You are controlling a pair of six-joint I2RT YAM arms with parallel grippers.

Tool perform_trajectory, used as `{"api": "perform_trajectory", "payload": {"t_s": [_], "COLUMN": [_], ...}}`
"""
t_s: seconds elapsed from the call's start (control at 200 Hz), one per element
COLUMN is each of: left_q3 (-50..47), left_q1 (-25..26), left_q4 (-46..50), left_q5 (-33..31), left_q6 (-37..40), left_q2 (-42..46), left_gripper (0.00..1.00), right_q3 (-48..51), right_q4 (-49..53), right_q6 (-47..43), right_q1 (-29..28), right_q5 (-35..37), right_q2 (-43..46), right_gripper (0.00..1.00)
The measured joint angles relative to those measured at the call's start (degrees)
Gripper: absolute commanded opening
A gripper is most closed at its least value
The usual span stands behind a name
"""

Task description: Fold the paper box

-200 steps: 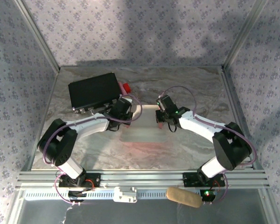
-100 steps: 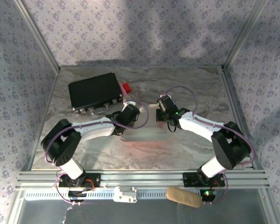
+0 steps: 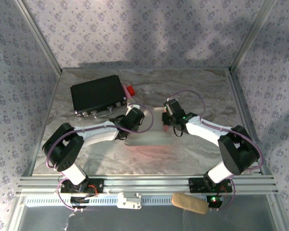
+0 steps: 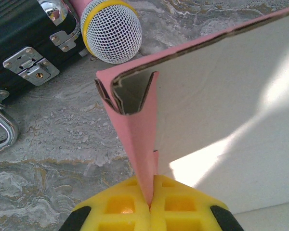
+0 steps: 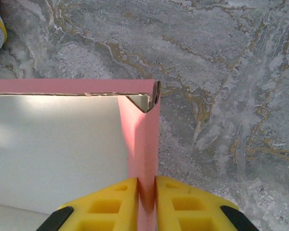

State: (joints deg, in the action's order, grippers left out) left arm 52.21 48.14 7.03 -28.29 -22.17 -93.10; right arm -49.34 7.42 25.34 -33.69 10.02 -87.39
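Bright glary patches, soft shadows

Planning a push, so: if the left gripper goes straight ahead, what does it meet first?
The paper box wall the left gripper pinches; past that folded corner, likely the microphone head, though depth is unclear.

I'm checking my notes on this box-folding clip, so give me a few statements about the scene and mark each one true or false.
1. The left gripper is shut on a pink wall of the paper box. True.
2. The black case lies on the right side of the table. False: it lies at the far left.
3. A microphone lies beside the black case. True.
4. The box's inner side is pink. False: it is whitish.
5. The right gripper has a finger on each side of a box wall. True.
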Motion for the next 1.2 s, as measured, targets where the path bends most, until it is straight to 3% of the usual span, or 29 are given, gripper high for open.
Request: {"api": "perform_trajectory", "payload": {"t_s": [0.57,0.755,0.844,1.204], "left_q3": [0.02,0.35,0.59,0.61], "left_q1": [0.85,1.29,1.55,2.23], "left_q4": [0.31,1.11,1.38,1.49], "left_q5": [-1.38,-2.14,-2.62,-3.08], "left_q6": [0.02,0.04,0.04,-0.02], "left_q2": [0.00,0.00,0.00,0.00], "left_gripper": [0.00,0.00,0.00,0.00], "right_q3": [-1.22,-4.98,-5.35,-5.35], "right_q4": [0.94,5.01,5.44,7.78], "right_q6": [0.63,1.31,2.05,4.15], "right_q1": [0.44,-1.55,-2.43,-7.87], "right_q5": [-1.18,4.31,6.95,18.95], "right_q2": [-2.03,-5.20,-5.77,-5.97], "right_gripper": [0.16,0.11,0.00,0.00]}}
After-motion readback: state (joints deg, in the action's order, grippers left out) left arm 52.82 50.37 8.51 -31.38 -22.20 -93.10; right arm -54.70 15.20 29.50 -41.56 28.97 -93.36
